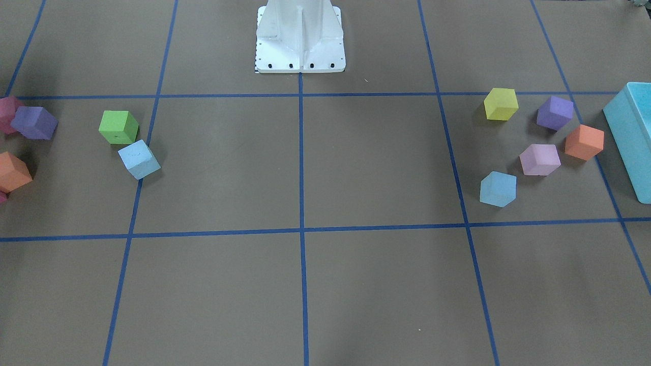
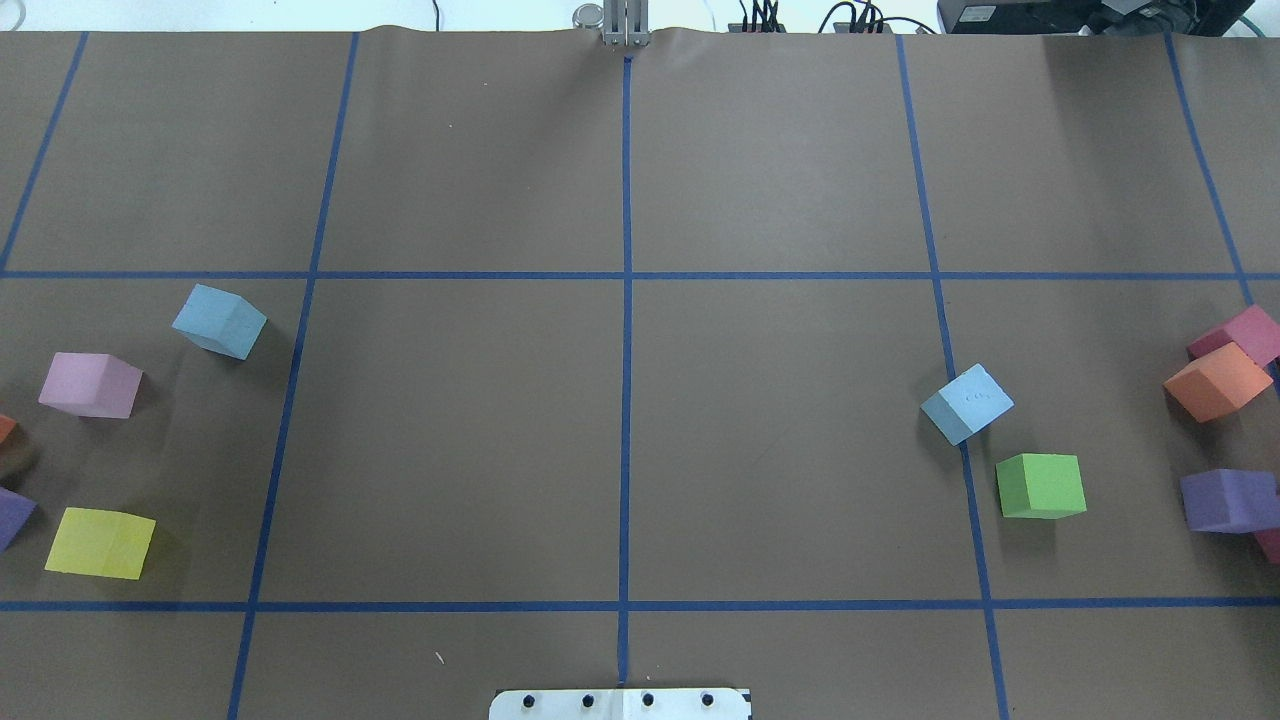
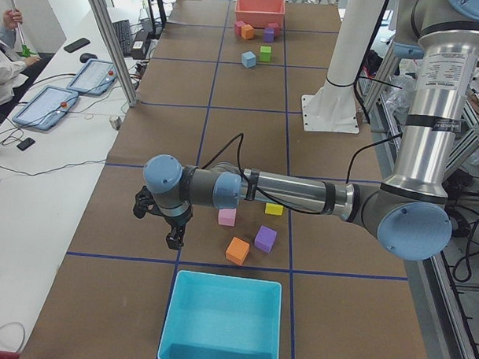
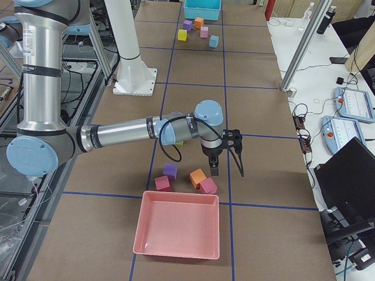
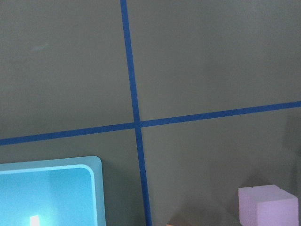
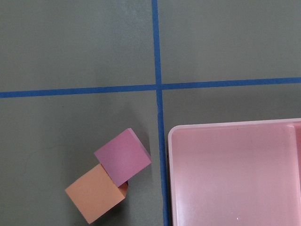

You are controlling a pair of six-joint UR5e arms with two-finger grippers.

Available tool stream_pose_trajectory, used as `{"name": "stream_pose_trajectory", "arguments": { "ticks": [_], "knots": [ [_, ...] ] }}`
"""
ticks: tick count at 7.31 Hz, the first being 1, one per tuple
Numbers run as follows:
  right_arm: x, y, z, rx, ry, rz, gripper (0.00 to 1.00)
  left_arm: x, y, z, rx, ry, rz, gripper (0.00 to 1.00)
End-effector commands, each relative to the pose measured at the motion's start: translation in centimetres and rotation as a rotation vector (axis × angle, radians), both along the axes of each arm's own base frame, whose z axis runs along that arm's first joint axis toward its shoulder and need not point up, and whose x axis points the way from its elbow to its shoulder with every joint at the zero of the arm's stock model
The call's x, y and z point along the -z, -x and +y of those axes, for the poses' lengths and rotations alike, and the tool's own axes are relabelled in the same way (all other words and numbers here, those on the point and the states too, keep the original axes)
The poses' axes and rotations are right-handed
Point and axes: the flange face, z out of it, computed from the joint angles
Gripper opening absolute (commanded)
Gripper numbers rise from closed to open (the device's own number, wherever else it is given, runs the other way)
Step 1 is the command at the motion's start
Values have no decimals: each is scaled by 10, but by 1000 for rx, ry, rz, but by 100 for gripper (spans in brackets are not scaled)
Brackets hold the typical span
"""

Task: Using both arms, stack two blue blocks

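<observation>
Both arms reach across the table toward the operators' edge, one at each end. The left claw [image 3: 174, 239] hangs pointing down over bare table beside the corner of the turquoise bin [image 3: 218, 354], which sits at the left end. It shows only from the side, so I cannot tell whether its fingers are spread or pressed together. The right claw [image 4: 214, 168] hangs pointing down near the right end, high above a magenta cube [image 4: 208, 185] and an orange cube [image 4: 198, 177] that touch each other next to the pink bin [image 4: 176, 249]. Its state cannot be told either. The first blue block [image 2: 218, 320] lies flat on the table in the left half, toward the left end. It is on the operators' side of a lilac cube [image 2: 90, 385] and apart from it, and a yellow cube [image 2: 100, 542] lies nearer the robot's edge. The second blue block [image 2: 966, 402] lies in the right half, turned askew on a blue tape line [image 2: 945, 330]. A green cube [image 2: 1040, 485] sits just beside it toward the robot's edge, with a small gap between them in the overhead view. The two blue blocks are well apart, each resting on the table, and neither is on the other. The robot's white base [image 2: 620, 703] stands at the middle of the robot's edge.
</observation>
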Motion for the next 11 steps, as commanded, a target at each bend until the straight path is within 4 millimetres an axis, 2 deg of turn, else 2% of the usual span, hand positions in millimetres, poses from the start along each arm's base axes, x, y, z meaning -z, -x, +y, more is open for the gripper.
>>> {"name": "stream_pose_trajectory", "arguments": {
  "ticks": [1, 2, 3, 4, 5, 6, 7, 8, 9, 11],
  "knots": [
    [22, 49, -9, 81, -14, -61, 100, 47, -54, -24, -27, -12, 8, 100],
    [46, 86, -12, 148, -98, -78, 100, 67, -83, -35, -48, -16, 16, 100],
    [73, 127, -26, 207, -160, -63, 100, 75, -105, -37, -82, -40, 20, 100],
    [93, 173, -29, 273, -207, -45, 100, 86, -127, -40, -116, -82, 23, 100],
    [101, 199, -26, 301, -241, -13, 100, 91, -140, -40, -127, -82, 23, 100],
    [104, 203, -23, 311, -254, -24, 100, 101, -155, -42, -124, -68, 27, 100],
    [109, 207, -20, 323, -262, -31, 100, 107, -180, -37, -145, -57, 28, 100],
    [118, 234, -14, 359, -292, -18, 100, 117, -205, -29, -159, -82, -15, 100],
    [135, 265, -9, 392, -323, -17, 100, 118, -234, -22, -179, -105, -45, 100],
    [137, 299, 9, 407, -283, -25, 100, 118, -249, -16, -167, -115, -27, 100]
  ]
}}
